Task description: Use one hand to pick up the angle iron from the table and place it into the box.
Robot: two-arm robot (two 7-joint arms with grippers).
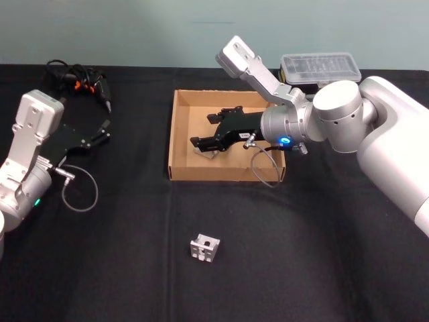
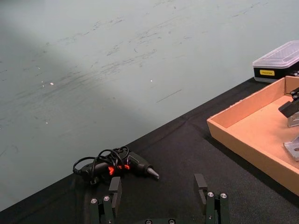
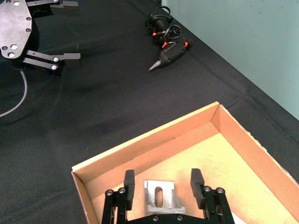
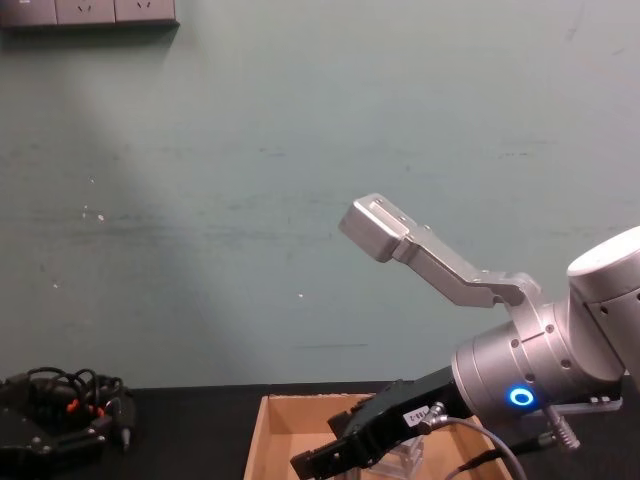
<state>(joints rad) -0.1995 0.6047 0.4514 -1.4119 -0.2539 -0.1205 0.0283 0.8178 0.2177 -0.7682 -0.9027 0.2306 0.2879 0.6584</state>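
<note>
Angle iron (image 3: 159, 199) partly behind right pincer (image 3: 162, 177)

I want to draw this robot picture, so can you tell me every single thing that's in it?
Table: 1, black, under everything.
Box: 1, tan cardboard, middle of the table.
Angle iron: 3, silver; one on the table in front of the box, two lying inside the box.
Plastic case: 1, clear lid on a black base, behind the box's right corner.
Tool: 1, black with red-orange parts, far left of the table.
Left gripper: 1, black, open, parked at the left side of the table.
Right gripper: 1, black, open, in the box with its fingers on either side of an angle iron there.
</note>
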